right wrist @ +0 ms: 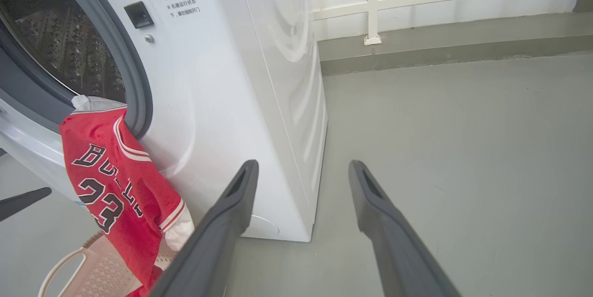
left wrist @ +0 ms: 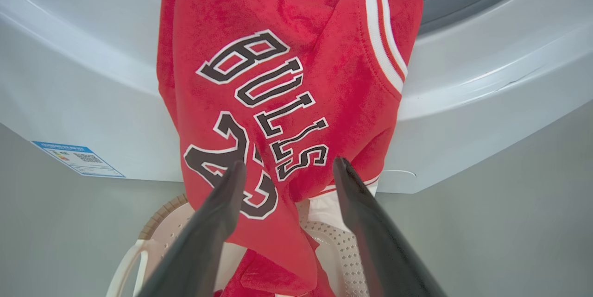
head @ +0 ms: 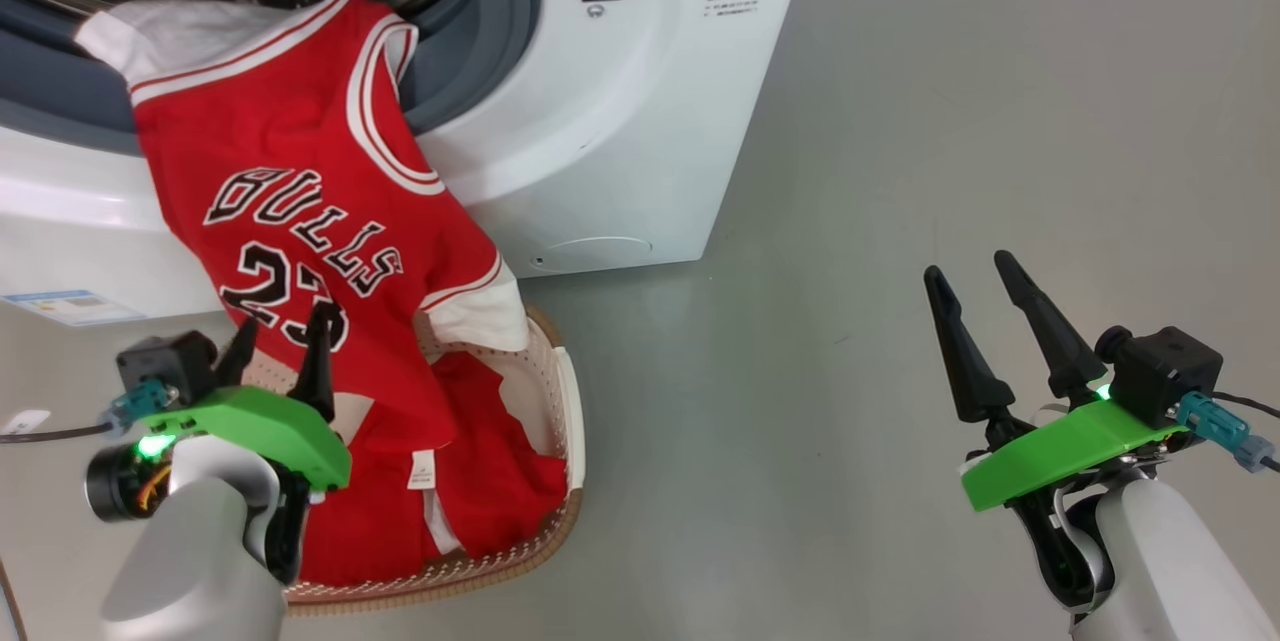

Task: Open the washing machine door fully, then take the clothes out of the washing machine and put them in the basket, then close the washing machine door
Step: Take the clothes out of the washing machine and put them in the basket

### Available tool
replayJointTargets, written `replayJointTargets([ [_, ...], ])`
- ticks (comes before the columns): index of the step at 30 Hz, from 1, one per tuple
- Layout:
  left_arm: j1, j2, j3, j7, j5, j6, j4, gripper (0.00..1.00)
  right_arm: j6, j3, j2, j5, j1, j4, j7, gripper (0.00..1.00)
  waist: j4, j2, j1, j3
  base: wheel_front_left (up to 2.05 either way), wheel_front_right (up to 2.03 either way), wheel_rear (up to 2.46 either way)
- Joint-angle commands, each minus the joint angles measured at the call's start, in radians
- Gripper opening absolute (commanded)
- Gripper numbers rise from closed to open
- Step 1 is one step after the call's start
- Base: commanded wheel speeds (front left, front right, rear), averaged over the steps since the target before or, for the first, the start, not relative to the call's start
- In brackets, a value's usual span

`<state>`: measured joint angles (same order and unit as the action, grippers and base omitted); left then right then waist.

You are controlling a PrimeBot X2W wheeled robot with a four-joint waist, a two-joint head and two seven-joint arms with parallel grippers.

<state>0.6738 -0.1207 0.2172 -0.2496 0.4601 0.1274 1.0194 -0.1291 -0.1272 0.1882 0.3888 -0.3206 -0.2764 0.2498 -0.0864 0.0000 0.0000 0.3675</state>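
You see left claw [head: 283,346] lower left, spread apart, before clothes [head: 300,151] draped from washing machine [head: 620,141] into basket [head: 568,421]; right claw [head: 975,301] lower right, apart, empty.

A smooth, plain grey floor [head: 900,121] fills the scene. A big white front-loading washing machine [head: 620,121] stands directly on it. Just in front of the machine's base, a small cream basket [head: 566,511] with a brown woven-look rim also sits on the floor. Beyond the machine, the floor meets a low grey ledge [right wrist: 440,56] carrying a white railing [right wrist: 373,5].
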Motion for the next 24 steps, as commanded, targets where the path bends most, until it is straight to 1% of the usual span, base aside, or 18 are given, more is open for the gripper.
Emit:
replayJointTargets([
  [1,-0.018,-0.037,-0.035,-0.012,-0.014,0.003,-0.035,1.00,-0.002,-0.017,0.006,0.002,0.020,0.022,0.012,1.00,0.005,0.0000,0.0000,-0.004,0.00,0.00,0.00],
  [4,-0.039,-0.036,-0.068,-0.012,-0.045,0.003,-0.102,1.00,-0.002,-0.012,0.009,0.001,0.023,0.026,0.012,1.00,0.011,0.0000,0.0000,-0.003,0.00,0.00,0.00],
  [5,-0.056,-0.032,-0.093,-0.012,-0.066,0.002,-0.151,1.00,-0.002,-0.010,0.011,0.001,0.026,0.028,0.012,1.00,0.014,0.0000,0.0000,-0.002,0.00,0.00,0.00],
  [7,-0.077,-0.028,-0.116,-0.012,-0.090,0.001,-0.204,1.00,-0.002,-0.010,0.012,0.000,0.028,0.031,0.012,1.00,0.016,0.0000,0.0000,0.000,0.00,0.00,0.00],
  [15,-0.186,0.012,-0.210,-0.012,-0.169,-0.002,-0.431,1.00,-0.002,-0.003,0.014,-0.004,0.036,0.039,0.012,1.00,0.019,0.0000,0.0000,0.004,0.00,0.00,0.00],
  [21,-0.247,0.035,-0.247,-0.012,-0.208,-0.002,-0.541,1.00,-0.002,0.002,0.015,-0.005,0.039,0.042,0.012,1.00,0.025,0.0000,0.0000,0.007,0.00,0.00,0.00],
  [24,-0.253,0.041,-0.253,-0.012,-0.223,-0.001,-0.569,1.00,-0.002,0.002,0.014,-0.005,0.038,0.042,0.012,1.00,0.028,0.0000,0.0000,0.013,0.00,0.00,0.00],
])
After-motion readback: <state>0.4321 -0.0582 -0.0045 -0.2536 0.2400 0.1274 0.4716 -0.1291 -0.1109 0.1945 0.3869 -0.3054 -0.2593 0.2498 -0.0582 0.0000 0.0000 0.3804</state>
